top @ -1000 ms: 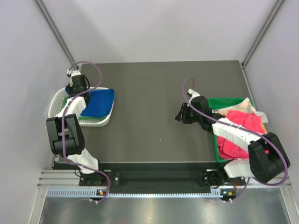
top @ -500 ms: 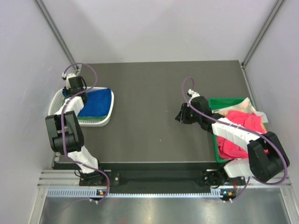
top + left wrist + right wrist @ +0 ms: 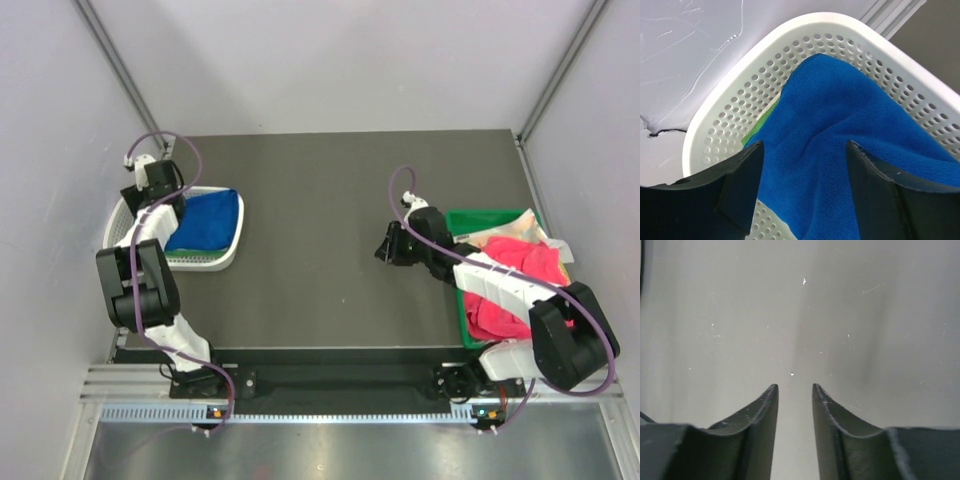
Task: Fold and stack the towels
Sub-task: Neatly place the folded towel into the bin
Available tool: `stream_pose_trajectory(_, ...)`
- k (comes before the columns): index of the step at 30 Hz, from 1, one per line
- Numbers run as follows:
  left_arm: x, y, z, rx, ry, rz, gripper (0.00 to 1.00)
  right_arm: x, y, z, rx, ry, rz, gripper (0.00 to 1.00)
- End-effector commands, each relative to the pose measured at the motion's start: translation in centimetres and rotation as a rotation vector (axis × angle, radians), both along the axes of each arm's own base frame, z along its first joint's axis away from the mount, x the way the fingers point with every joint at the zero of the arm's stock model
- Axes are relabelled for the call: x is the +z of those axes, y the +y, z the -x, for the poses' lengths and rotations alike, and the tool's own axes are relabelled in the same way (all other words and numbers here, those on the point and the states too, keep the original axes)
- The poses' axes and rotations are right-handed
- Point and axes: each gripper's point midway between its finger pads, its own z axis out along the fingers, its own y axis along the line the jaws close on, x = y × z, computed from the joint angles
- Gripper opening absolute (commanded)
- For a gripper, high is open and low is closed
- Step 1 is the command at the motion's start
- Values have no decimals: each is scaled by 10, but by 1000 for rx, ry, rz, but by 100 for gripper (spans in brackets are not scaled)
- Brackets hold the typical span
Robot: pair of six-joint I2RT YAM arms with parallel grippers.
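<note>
A folded royal blue towel (image 3: 207, 220) (image 3: 840, 135) lies in the white mesh basket (image 3: 228, 262) (image 3: 840, 25), on top of a green towel whose edge (image 3: 762, 120) peeks out. My left gripper (image 3: 152, 192) (image 3: 804, 147) hovers open over the blue towel's far-left corner and holds nothing. Pink/red towels (image 3: 518, 265) are heaped in the green bin (image 3: 480, 217) at the right. My right gripper (image 3: 386, 245) (image 3: 794, 386) hangs over bare table left of the bin, its jaws a narrow gap apart with nothing between them.
The dark table (image 3: 330, 200) spreads between basket and bin. Grey walls close in on both sides and at the back. The basket sits near the table's left edge, the bin near its right edge. A pale cloth (image 3: 560, 247) shows at the bin's far right.
My left gripper has opened and let go of the blue towel, drawing back toward the basket's far-left corner. The right jaws have parted slightly; that arm has stayed in place.
</note>
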Motion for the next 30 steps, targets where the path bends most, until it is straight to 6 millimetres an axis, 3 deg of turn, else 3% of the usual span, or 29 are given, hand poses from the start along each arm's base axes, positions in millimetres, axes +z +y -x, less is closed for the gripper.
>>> stream_pose_trajectory(1, 44, -17, -7, -13, -187, 52, 73, 16, 4, -5, 14, -77, -9, 35)
stream_pose_trajectory(4, 55, -50, -5, -53, -232, 63, 73, 22, 2, -8, 7, -115, -16, 44)
stream_pose_trajectory(5, 52, -73, -6, -100, -229, 76, 73, 30, 1, -10, -4, -141, -23, 47)
stream_pose_trajectory(7, 66, -95, -3, -133, -272, 83, 73, 33, -4, -12, -23, -163, -8, 54)
stream_pose_trajectory(8, 68, -123, -5, -193, -277, 96, 73, 36, -6, -12, -32, -175, -8, 57)
stream_pose_trajectory(10, 74, -150, 3, -254, -299, 116, 73, 48, -10, -13, -45, -217, -14, 66)
stream_pose_trajectory(11, 73, -181, 6, -328, -292, 134, 73, 51, -13, -13, -58, -230, -12, 69)
stream_pose_trajectory(13, 73, -209, 19, -406, -293, 141, 73, 65, -15, -13, -71, -270, -31, 82)
stream_pose_trajectory(14, 72, -235, 27, -467, -282, 156, 73, 73, -16, -12, -72, -291, -44, 85)
stream_pose_trajectory(15, 77, -247, 34, -509, -300, 172, 73, 77, -16, -11, -71, -304, -49, 92)
stream_pose_trajectory(16, 69, -271, 45, -581, -279, 181, 73, 82, -20, -13, -92, -322, -47, 97)
stream_pose_trajectory(17, 65, -280, 53, -613, -270, 184, 74, 89, -21, -12, -97, -339, -54, 100)
stream_pose_trajectory(20, 60, -317, 81, -754, -233, 183, 91, 99, -28, -13, -133, -358, -52, 100)
stream_pose_trajectory(26, 38, -369, 118, -960, -148, 280, 93, 111, -54, -13, -260, -423, -36, 100)
stream_pose_trajectory(30, 44, -383, 131, -1047, -151, 342, 94, 119, -70, -14, -339, -452, -19, 100)
